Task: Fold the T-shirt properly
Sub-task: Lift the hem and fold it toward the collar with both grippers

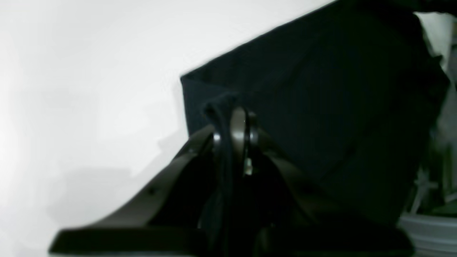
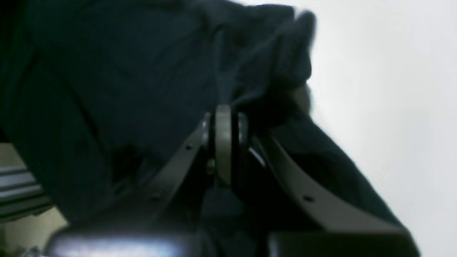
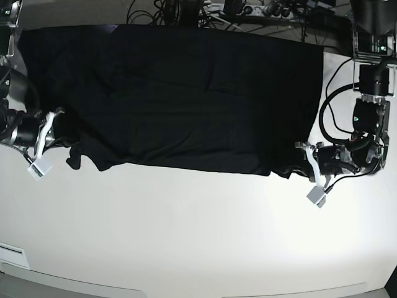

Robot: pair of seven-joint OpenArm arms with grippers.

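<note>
Each end effector, left (image 1: 234,137) and right (image 2: 223,142), is clamped on a near corner of the T-shirt (image 3: 186,99); they should lift evenly, keeping that edge taut above the desk (image 3: 186,236).

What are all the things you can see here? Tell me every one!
T-shirt: one, black, spread wide across the far half of the table.
Table: one, white, bare in the near half.
Cables: several, dark, tangled beyond the table's far edge.
Left gripper: one, black and grey, at the base view's right, shut on the T-shirt's near corner.
Right gripper: one, black and grey, at the base view's left, shut on bunched cloth at the T-shirt's other near corner.
</note>
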